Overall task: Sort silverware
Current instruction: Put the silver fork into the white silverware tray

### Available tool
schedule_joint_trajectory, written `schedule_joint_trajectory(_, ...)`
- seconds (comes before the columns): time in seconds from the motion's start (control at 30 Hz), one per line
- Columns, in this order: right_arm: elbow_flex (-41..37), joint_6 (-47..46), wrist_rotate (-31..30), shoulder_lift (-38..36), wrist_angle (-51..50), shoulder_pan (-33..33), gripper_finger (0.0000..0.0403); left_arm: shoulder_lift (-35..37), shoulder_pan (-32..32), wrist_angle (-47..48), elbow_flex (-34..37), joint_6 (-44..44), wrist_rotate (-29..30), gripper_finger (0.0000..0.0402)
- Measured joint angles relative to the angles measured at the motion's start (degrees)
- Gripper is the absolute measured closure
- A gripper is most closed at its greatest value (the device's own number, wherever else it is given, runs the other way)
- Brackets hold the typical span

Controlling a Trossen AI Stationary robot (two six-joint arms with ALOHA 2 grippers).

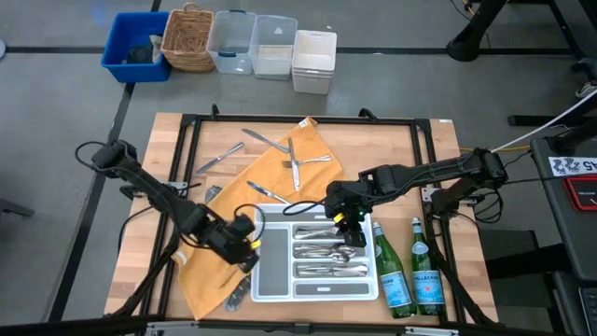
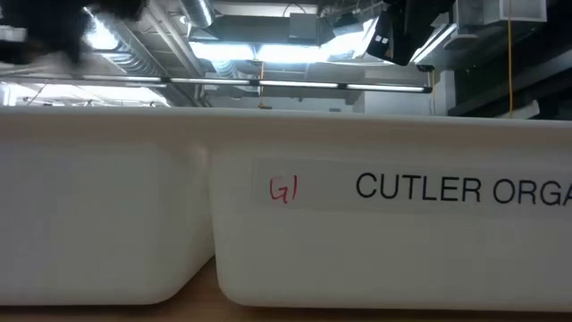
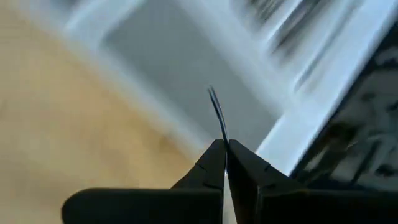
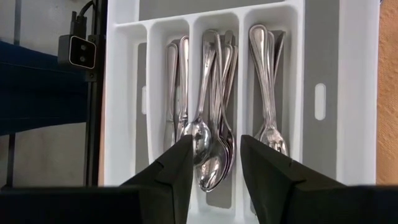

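Nearest us, right gripper (image 4: pixel 214 163), jaws apart, empty, above white divided plastic tray (image 1: pixel 373 285); shiny metal silverware (image 4: pixel 208 112) lies lengthwise just beyond. Left gripper (image 1: pixel 244 245), pinched closed, beside tray. Loose pieces farther off.

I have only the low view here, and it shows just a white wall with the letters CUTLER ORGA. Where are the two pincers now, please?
Observer: The right pincer hangs open above the spoons lying in the white tray.
Operator: And the left one?
Observer: The left pincer is shut, beside the tray's left edge, above the orange cloth.
Operator: Is any silverware outside the tray?
Observer: Yes, several pieces lie on the cloth, apart from the tray.
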State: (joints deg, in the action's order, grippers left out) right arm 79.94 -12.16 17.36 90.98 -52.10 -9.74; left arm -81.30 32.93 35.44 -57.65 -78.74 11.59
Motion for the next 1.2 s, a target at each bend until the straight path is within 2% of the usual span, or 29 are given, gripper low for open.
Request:
schedule_joint_trajectory(0.1, 0.00, -0.29, 0.25, 0.00, -0.34, 0.00, 0.0267, 0.08, -2.60, -9.53, 0.02, 9.00, 7.41, 0.0400)
schedule_joint_trajectory(0.2, 0.00, -3.46, 1.34, 0.00, -0.79, 0.00, 0.0267, -0.62, -6.50, -21.18, 0.00, 21.05, 11.58, 0.0400)
schedule_joint_trajectory(0.33, 0.02, -6.41, 1.70, -0.24, -3.72, 0.00, 0.0267, -2.92, -12.03, -35.95, 0.00, 35.20, 12.01, 0.0400)
schedule_joint_trajectory(0.47, 0.04, -9.00, 1.29, -1.82, -9.27, 0.00, 0.0267, -6.14, -16.28, -45.05, 0.00, 43.86, 9.97, 0.0400)
schedule_joint_trajectory(0.7, 0.04, -10.31, -3.88, -7.88, -14.64, 0.00, 0.0267, -12.04, -20.17, -48.93, -0.09, 52.13, 6.90, 0.0400)
schedule_joint_trajectory(0.9, 0.04, -10.43, -7.26, -11.90, -14.62, 0.02, 0.0267, -17.34, -21.05, -49.96, -0.09, 52.19, 1.10, 0.0400)
schedule_joint_trajectory(1.2, 0.04, -9.99, -9.44, -12.52, -15.05, 0.02, 0.0267, -23.72, -21.09, -56.65, -0.22, 53.95, 0.83, 0.0400)
